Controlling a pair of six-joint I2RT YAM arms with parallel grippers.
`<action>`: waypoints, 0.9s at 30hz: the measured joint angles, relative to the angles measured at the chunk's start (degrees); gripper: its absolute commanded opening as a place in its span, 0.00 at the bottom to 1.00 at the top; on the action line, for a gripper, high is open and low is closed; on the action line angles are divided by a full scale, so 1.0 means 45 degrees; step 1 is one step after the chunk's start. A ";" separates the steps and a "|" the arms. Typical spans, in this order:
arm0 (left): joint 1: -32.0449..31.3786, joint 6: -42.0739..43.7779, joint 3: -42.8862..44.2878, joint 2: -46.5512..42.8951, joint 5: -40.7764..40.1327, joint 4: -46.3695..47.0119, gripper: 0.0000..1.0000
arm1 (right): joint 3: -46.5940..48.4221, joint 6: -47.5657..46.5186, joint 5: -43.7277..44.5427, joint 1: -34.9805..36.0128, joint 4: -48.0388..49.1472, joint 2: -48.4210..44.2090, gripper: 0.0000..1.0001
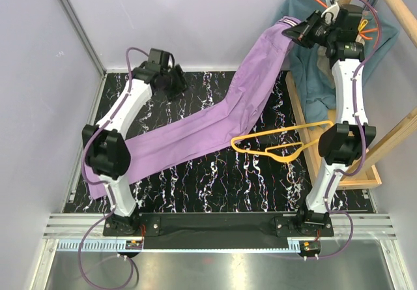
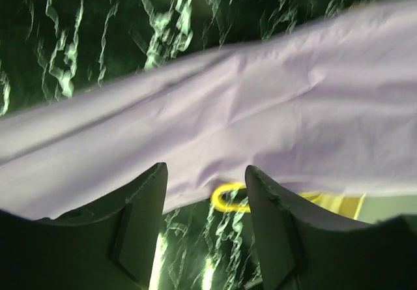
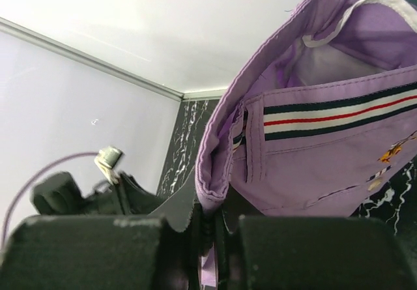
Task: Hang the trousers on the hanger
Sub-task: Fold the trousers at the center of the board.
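The trousers [image 1: 215, 117], smooth lilac woven cloth, stretch in one long, lightly creased band from the far right corner down to the near left of the black, white-veined marble tabletop [image 1: 215, 186]. The right end effector [image 1: 298, 32] is raised and clamped on the waist end. Its wrist view shows a folded hem pinched between the closed fingers [image 3: 176, 228], with the dark, white and red striped waistband [image 3: 339, 111] just above. The left end effector [image 2: 205, 173] hangs over the middle of the legs, jaws apart, gripping nothing. The hanger [image 1: 280, 143], a thin yellow plastic triangle, lies partly over the tabletop just beside the trousers' near edge, its right end across the rack's wooden base. A crumpled teal shirt [image 1: 313, 68] sits behind the right arm.
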 measured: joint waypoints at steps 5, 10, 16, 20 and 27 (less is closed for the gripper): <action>-0.0316 0.0287 -0.3677 -0.1248 0.0262 0.0170 0.52 | 0.1773 0.0068 -0.0063 0.0253 -0.0486 0.0461 0.04; -0.0505 0.0427 -0.4561 -0.0957 0.0447 -0.0136 0.51 | 0.3993 0.0058 -0.0083 0.0427 -0.0476 0.0869 0.06; -0.0486 0.0855 -0.3798 -0.0962 0.0423 -0.0379 0.51 | 0.4274 -0.0180 -0.0102 0.0369 -0.0393 0.0899 0.04; -0.0306 0.1059 -0.3055 -0.0967 0.0389 -0.0641 0.51 | 0.3623 -0.0185 -0.0408 0.0340 -0.0267 0.0860 0.01; 0.0763 0.1355 -0.2895 -0.1166 0.0073 -0.1486 0.51 | 0.1783 -0.0194 -0.0374 0.0889 -0.0437 0.0801 0.00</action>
